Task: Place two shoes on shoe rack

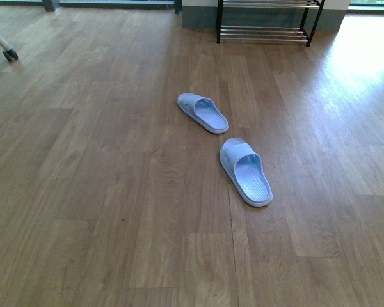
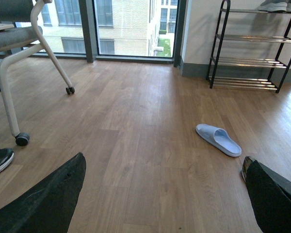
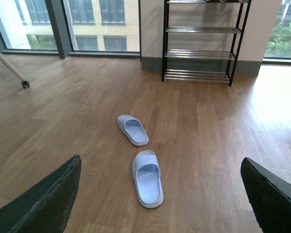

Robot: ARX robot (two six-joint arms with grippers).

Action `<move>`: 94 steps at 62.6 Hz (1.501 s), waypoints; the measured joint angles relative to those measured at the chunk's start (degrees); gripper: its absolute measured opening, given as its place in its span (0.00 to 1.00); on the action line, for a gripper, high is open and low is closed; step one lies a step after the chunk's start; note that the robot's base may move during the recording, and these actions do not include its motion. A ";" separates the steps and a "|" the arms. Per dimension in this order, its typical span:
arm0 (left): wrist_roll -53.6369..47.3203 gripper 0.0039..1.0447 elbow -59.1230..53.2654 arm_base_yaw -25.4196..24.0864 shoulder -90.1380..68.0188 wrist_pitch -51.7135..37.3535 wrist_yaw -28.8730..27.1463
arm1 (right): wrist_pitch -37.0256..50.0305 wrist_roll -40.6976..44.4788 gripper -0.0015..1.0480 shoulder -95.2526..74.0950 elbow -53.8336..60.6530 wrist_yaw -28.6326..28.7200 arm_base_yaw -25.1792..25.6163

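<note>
Floor [image 1: 115,256] stretches from you to the rack [image 1: 262,30], which stands far off against the wall. Between them lie the near slide [image 1: 245,171] and far slide [image 1: 203,112], apart, toes pointing away from you. Take the near one first, I'd say: come down square over its toe end and close gently. Your left gripper [image 2: 163,160] and right gripper [image 3: 161,159] gape wide, holding and touching nothing.

Left gripper [image 2: 164,160] and right gripper [image 3: 161,160], both spread wide and empty, each aimed forward and slightly downward.
</note>
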State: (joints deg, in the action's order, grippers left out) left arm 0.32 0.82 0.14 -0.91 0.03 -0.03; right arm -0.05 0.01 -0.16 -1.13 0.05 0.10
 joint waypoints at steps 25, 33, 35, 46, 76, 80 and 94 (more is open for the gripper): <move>-0.04 0.91 0.00 0.00 0.02 -0.02 0.09 | -0.02 0.00 0.91 0.00 0.00 -0.22 -0.07; -0.04 0.91 0.00 0.00 0.02 -0.02 0.07 | -0.02 -0.02 0.91 0.00 0.00 -0.24 -0.07; -0.04 0.91 0.00 0.00 0.02 -0.02 0.07 | -0.02 -0.02 0.91 0.00 0.00 -0.22 -0.07; -0.04 0.91 0.00 0.00 0.02 -0.02 0.04 | -0.02 0.00 0.91 0.00 0.00 -0.20 -0.07; 23.52 0.91 7.87 6.78 -16.96 19.02 -18.84 | -0.02 -0.02 0.91 -0.09 0.00 -0.13 -0.07; 34.10 0.91 9.07 7.37 -25.90 15.54 -15.12 | -0.02 0.00 0.91 -0.09 0.00 -0.09 -0.07; 37.42 0.91 16.85 8.07 -62.80 -1.44 -8.90 | -0.02 0.00 0.91 -0.09 0.00 -0.07 -0.07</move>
State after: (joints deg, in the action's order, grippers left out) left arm 37.74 17.67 8.21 -63.70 -1.41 -8.93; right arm -0.08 0.01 -0.25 -1.13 -0.01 0.03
